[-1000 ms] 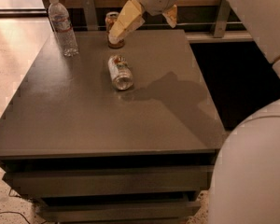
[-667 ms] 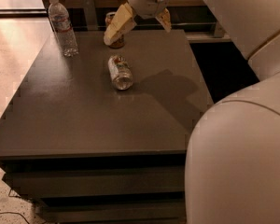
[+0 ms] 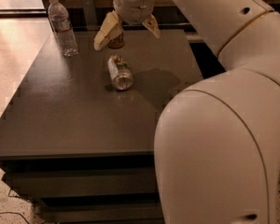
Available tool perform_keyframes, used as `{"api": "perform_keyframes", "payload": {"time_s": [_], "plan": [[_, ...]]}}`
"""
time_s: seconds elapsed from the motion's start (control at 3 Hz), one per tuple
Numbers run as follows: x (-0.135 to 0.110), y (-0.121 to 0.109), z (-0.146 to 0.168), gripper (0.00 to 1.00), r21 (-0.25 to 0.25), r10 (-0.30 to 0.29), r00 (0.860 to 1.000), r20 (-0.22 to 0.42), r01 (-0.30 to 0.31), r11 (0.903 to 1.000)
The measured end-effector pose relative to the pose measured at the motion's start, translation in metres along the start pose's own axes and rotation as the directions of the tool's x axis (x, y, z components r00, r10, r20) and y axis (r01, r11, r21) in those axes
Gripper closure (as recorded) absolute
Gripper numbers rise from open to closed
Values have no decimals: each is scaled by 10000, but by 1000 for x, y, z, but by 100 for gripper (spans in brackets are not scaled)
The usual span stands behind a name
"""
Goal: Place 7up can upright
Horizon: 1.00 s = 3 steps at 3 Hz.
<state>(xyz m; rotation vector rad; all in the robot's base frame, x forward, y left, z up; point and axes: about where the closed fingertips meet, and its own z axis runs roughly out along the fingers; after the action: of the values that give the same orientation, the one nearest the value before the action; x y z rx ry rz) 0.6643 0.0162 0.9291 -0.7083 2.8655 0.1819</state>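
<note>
The 7up can, silvery-white with green and red marks, lies on its side near the middle of the dark table, its shiny top facing the front. My gripper hangs above and just behind the can, its two yellowish fingers spread wide apart and holding nothing. The left finger partly covers an orange-brown can behind it. My large white arm fills the right side of the view.
An orange-brown can stands upright at the table's back edge. A clear plastic water bottle stands at the back left corner. The table's right edge borders a dark gap; pale floor lies to the left.
The gripper has moved left and down toward the lying can, and the arm has swung further into the right of the view. The can, bottle and orange-brown can have not moved.
</note>
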Motion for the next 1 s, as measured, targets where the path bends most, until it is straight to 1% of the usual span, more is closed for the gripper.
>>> {"api": "perform_keyframes", "payload": {"time_s": [0.33,0.67,1.0], "plan": [[-10,4,11,0,175,116,9996,-271,-111,9998],[-23,7,23,0,297,252,9989,-405,-240,9993],[-28,6,33,0,374,576,9969,-538,-556,9977]]}}
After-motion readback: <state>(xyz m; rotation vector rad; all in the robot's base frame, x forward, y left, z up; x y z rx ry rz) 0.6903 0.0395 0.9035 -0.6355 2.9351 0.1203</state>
